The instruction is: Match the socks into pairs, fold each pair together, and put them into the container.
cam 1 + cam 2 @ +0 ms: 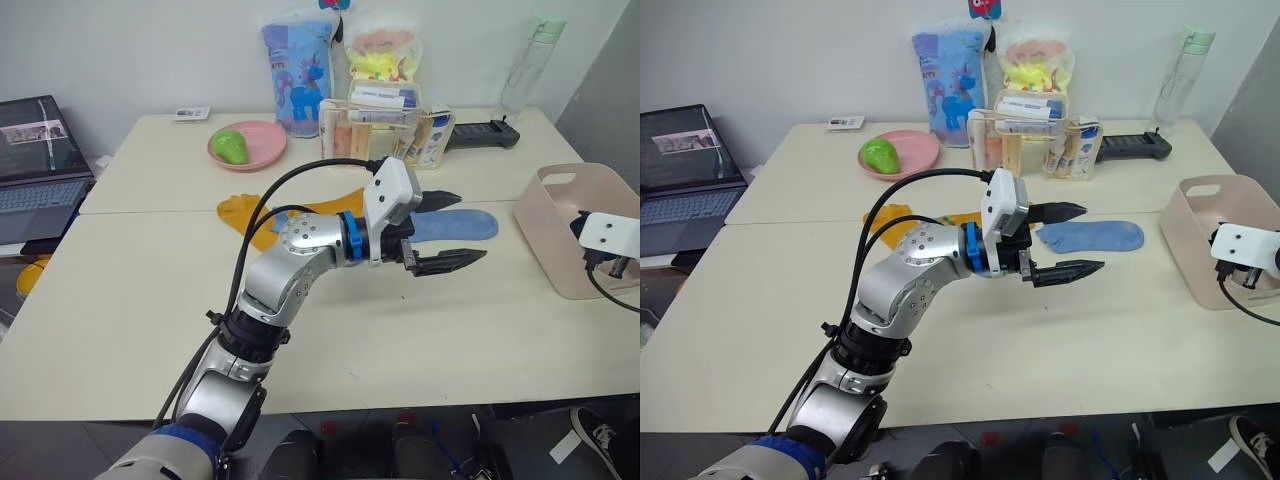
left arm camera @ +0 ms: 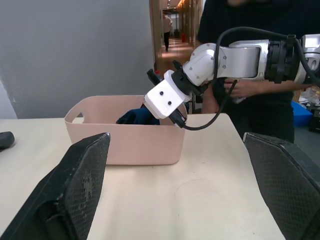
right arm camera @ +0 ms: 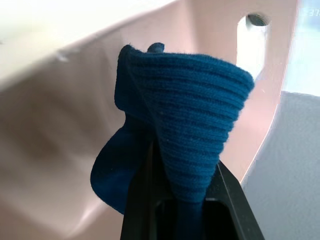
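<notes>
Right gripper (image 3: 177, 197) clamped on navy sock (image 3: 185, 130), inside pink bin (image 1: 560, 255) at tabletop's (image 1: 150, 330) 3 o'clock. Left gripper (image 1: 1065, 240) hovers centre, fingers spread, empty. Blue sock (image 1: 1095, 236) just beyond; yellow socks (image 1: 245, 212) at 11. White wall behind.

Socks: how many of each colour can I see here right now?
Mustard yellow sock: 1 for sure; the left arm hides the rest.
Light blue sock: 1.
Dark navy sock: 1 bunch, held by the right gripper inside the container.
Total: 3 for sure.
</notes>
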You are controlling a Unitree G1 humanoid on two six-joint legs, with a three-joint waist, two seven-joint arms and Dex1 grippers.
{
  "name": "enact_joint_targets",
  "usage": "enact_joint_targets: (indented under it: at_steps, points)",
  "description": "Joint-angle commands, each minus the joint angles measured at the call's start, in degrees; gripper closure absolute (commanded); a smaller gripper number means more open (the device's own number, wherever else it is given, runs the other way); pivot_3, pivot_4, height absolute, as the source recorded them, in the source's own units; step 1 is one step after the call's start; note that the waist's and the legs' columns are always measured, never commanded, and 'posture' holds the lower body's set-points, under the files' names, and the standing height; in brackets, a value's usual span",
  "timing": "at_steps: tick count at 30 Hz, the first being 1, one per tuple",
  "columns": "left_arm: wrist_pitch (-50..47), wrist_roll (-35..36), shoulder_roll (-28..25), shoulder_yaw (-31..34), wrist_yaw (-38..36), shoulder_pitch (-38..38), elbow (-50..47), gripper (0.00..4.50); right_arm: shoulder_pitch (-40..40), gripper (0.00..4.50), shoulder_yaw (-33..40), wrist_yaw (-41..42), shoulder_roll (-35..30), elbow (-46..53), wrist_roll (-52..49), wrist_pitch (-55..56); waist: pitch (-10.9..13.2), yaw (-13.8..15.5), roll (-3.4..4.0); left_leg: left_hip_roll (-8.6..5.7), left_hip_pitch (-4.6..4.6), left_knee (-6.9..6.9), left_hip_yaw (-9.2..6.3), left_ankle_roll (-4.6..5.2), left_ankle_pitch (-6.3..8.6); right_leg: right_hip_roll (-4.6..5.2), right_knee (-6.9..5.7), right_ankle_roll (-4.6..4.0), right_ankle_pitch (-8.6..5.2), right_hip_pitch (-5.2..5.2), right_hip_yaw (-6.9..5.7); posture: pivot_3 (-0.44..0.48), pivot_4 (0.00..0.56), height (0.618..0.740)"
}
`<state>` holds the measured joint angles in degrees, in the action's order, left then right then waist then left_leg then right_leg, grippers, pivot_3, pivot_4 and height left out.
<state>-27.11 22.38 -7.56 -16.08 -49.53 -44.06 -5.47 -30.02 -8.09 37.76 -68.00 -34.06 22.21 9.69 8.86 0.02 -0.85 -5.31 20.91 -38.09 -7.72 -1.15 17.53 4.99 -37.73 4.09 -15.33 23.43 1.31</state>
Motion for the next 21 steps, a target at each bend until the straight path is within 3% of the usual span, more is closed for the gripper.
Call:
enact_joint_targets:
  at_steps: [1,9,21]
  points:
    - [0.48,0.11,-0.52,0.01,-0.02,0.37,-3.07,0.05,0.4,4.5,0.98,-1.63,0.44,-0.94,0.32,0.36,0.0,-0.08,0.01,0.0,0.0,0.0,0.01,0.0,0.0,0.0,0.0,0.0,0.0,0.0,0.01,0.0,0.15,0.74]
    - [0.48,0.14,-1.51,0.27,0.63,1.6,-3.85,0.05,-0.31,4.5,1.78,-0.19,0.23,-2.2,-0.41,0.13,-0.01,-0.09,0.02,0.0,0.0,0.0,0.01,0.0,0.0,0.0,-0.01,0.0,0.0,0.01,0.02,0.0,0.15,0.74]
    - [0.14,0.33,-2.59,0.3,0.44,2.54,-4.73,0.0,3.78,0.42,5.33,2.41,-1.66,3.45,-3.67,-3.61,-0.02,-0.04,0.03,0.0,0.0,0.0,0.01,0.0,0.0,0.0,-0.02,0.0,0.0,0.0,0.01,0.0,0.15,0.74]
